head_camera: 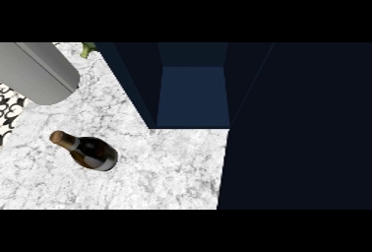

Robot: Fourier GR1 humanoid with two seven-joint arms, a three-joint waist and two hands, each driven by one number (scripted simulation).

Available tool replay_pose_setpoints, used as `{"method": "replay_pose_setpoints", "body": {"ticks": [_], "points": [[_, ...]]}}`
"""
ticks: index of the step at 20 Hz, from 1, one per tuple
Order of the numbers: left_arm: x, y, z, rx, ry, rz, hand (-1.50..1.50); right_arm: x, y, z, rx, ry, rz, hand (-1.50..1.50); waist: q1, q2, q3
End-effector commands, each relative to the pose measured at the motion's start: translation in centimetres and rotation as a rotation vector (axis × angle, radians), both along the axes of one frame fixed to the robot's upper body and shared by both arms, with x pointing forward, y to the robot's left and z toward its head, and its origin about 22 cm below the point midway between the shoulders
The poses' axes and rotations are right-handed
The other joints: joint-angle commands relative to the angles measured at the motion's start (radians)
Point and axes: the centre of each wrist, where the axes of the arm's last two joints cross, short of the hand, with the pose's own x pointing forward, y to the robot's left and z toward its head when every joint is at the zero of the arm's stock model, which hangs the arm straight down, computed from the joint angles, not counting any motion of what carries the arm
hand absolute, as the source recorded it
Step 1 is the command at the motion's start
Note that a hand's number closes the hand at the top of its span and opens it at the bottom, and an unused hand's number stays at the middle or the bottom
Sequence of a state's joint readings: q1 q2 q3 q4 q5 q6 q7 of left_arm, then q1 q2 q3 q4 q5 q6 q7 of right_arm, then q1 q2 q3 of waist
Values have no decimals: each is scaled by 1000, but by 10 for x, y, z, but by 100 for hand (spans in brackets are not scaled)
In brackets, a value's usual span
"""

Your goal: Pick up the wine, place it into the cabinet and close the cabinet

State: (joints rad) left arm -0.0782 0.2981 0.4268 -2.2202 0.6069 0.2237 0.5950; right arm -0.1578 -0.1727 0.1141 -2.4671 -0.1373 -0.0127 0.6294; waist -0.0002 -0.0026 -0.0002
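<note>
- White-and-grey marbled counter [167,167] fills the left and lower middle of the head view, and it is the surface everything here rests on.
- Neither the left nor the right hand shows anywhere in this view, so nothing can be said about their pose or how their fingers are set.
- At the upper left, a smooth grey cylinder [36,71] with a rounded end slants in from the view's corner above the counter. I cannot tell whether it is a forearm or some kitchen item.
- The wine bottle [93,153] is on the counter at the lower left, out in the open and touched by nothing.
- It is seen steeply from above and looks short, with its neck [64,139] pointing toward the view's upper left.
- The glass is dark, the top of the neck is brownish, and a pale label band [108,161] wraps the wide body. Any writing on the band is too small to read.
- The cabinet [193,93] is open at the top middle, a dark navy box with a lighter blue inner floor. The bottle is well apart from it, to its lower left.
- A large dark navy panel [305,123] covers the whole right side. I cannot tell whether it is the door or a side wall.
- A strip of black-and-white pattern [9,110] runs along the left edge.
- A small scrap of green [88,48] shows at the top, just left of the cabinet.
</note>
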Motion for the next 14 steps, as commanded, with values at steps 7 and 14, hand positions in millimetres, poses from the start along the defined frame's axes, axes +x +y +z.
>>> {"method": "replay_pose_setpoints", "body": {"ticks": [7, 14], "points": [[21, -12, 22, 1, 42, 26, -150, -23, 5, 38, 35, -39, 12, -150, -6, 0, 0], [37, -15, -15, 7, 76, 70, -150, -20, 7, 48, 36, -44, 14, -150, -5, 1, 0]]}}
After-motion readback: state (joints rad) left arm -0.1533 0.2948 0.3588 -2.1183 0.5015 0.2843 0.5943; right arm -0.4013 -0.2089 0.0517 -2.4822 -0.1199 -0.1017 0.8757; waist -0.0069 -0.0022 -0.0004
